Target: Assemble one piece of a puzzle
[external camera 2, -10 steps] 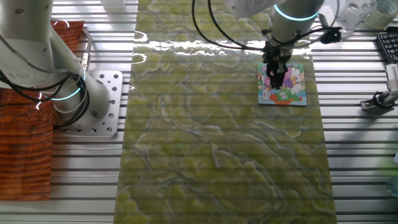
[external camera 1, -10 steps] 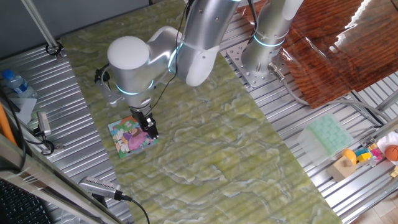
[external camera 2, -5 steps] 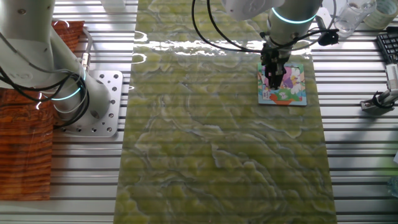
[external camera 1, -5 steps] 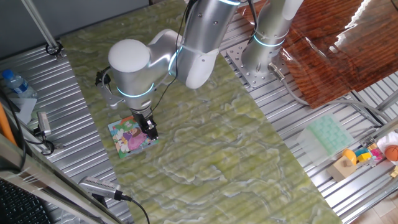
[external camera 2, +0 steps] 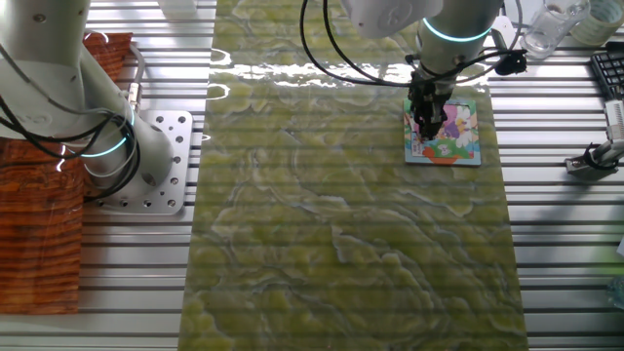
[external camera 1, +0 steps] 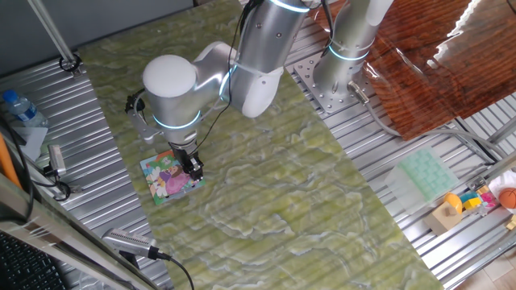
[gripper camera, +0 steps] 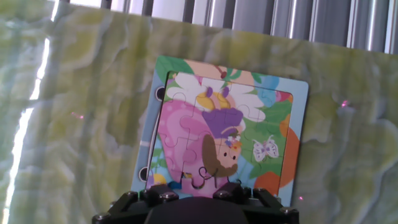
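On the far left of one fixed view a bottle (external camera 1: 14,105) lies on the ribbed metal tabletop (external camera 1: 97,173), beside the green marbled mat (external camera 1: 266,193) that covers the middle. The puzzle (external camera 1: 170,177) lies flat near the mat's left edge, and the arm (external camera 1: 211,71) reaches down over it, the jaws (external camera 1: 193,170) low above the board's right side. Further right stands a second arm's base (external camera 1: 348,48); beyond it lie a reddish-brown sheet (external camera 1: 427,56), a pale green tray (external camera 1: 425,176) and, at the far right edge, small coloured toys (external camera 1: 476,200).

In the other fixed view a grey arm base (external camera 2: 107,146) is at the left, the mat (external camera 2: 341,224) in the middle, and the puzzle (external camera 2: 445,130) near the mat's right edge with the jaws (external camera 2: 426,125) over its left half.

In the hand view the puzzle (gripper camera: 227,124) fills the middle, its picture looking whole apart from the lower part, which the dark gripper body hides. The piece cannot be made out apart from the picture. Whether the jaws are wide, narrow or holding anything cannot be told: the fingertips are hidden or too small in every view.
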Available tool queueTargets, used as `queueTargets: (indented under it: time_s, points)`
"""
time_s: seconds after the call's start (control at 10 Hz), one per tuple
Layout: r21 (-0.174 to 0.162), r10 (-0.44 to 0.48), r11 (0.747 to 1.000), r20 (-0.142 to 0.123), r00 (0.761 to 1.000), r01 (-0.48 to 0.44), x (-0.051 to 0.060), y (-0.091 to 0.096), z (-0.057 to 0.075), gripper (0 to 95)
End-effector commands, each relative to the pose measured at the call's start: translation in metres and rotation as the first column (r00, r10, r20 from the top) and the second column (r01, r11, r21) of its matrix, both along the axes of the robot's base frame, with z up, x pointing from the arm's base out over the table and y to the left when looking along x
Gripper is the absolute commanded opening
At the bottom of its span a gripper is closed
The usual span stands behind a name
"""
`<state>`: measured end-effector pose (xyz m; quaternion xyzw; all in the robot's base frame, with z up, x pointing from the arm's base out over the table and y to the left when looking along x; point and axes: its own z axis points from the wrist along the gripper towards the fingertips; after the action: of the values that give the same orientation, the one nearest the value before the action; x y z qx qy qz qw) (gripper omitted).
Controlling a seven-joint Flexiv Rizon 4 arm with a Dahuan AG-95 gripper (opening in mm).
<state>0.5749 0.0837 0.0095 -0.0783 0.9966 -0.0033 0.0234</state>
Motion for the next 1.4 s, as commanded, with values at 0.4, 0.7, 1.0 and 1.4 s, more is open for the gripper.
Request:
queueTargets:
  time_s: [0.4, 0.7, 1.0, 1.4]
  points:
    - [0.0, 0.006, 1.0, -0.001, 1.0, -0.006, -0.0017, -0.0017, 0.0026, 57.0]
    - [0.0, 0.001, 1.0, 0.0, 1.0, -0.001, -0.0017, -0.0017, 0.0019, 57.0]
    - [-0.002, -0.006, 1.0, 0.0, 1.0, 0.006, -0.0014, -0.0019, -0.0005, 57.0]
    - [-0.006, -0.008, 1.0, 0.0, 1.0, 0.008, -0.0014, -0.0019, -0.0005, 38.0]
